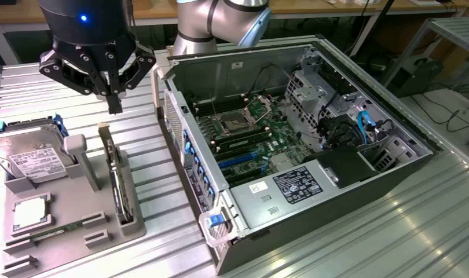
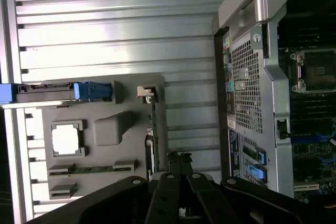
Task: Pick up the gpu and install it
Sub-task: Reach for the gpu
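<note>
Above the black screw-studded linkage gripper (image 1: 114,108) was a glossy black wrist cylinder (image 1: 91,35) with a blue light (image 1: 84,18), silver-grey tubular arm joints (image 1: 219,23).

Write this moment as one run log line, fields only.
fingers: shut, above gpu, no contact | gpu: on edge in gray holder | computer case: open

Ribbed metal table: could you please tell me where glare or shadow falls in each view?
Exterior view: the ribbed silver metal table carries glare streaks beside the open black computer case; wrist view: broad white glare bands cross it, while the black gripper sits in shadow.
</note>
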`<control>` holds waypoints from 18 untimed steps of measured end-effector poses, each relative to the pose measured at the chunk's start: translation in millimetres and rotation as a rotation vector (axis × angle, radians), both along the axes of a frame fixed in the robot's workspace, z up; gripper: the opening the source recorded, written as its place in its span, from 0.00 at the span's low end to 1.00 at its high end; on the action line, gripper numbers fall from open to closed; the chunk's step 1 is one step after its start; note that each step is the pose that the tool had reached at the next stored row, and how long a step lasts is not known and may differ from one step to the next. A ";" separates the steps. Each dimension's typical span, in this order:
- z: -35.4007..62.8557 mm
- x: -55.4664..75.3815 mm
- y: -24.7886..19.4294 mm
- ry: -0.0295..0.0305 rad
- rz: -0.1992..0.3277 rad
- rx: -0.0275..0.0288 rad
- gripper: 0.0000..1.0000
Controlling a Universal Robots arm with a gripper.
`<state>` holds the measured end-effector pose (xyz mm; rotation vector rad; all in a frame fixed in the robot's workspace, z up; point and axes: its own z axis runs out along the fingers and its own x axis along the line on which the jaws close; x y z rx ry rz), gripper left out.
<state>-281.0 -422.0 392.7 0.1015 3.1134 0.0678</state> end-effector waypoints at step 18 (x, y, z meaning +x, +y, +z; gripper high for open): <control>-0.2 -25.6 -12.0 0.0000 0.000 0.0000 0.11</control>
